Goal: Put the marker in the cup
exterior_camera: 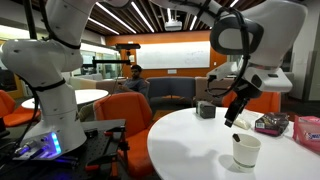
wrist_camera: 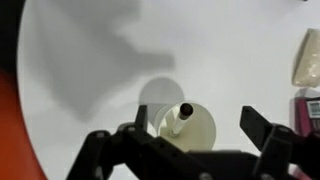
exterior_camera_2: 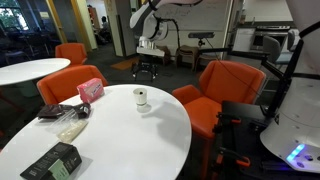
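The gripper [wrist_camera: 196, 118] hangs above the cup [wrist_camera: 205, 128]. Its fingers [wrist_camera: 262, 128] are spread wide to either side of the cup mouth and grip nothing. The marker [wrist_camera: 180, 117] stands tilted inside the cup with its dark end uppermost, leaning against the rim. In an exterior view the cup [exterior_camera_2: 141, 99] stands upright on the white round table [exterior_camera_2: 150, 135], close to the far edge, well apart from the pink package [exterior_camera_2: 90, 90] at the left edge.
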You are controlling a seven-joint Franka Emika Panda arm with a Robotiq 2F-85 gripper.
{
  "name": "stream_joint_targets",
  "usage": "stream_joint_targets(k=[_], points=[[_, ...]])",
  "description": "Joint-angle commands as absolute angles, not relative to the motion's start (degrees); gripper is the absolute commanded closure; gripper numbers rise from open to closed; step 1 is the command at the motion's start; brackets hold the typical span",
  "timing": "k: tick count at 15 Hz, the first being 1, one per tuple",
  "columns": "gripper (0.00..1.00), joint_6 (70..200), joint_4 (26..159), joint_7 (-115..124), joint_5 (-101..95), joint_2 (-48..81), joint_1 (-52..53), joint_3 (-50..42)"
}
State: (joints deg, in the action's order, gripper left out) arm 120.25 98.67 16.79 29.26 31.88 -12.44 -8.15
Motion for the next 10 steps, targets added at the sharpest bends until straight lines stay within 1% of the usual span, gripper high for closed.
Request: stream_joint_targets(k=[1, 4, 10], points=[[0.0, 131.3, 108.9, 16.9, 22.2, 24.6, -7.9, -9.7], [0.0, 140.0, 116.5, 18.3, 15.1, 19.8, -4.8, -10.1], [0.0, 150.8, 127.2, 20.2, 3.2, 12.3, -2.2, -10.5]])
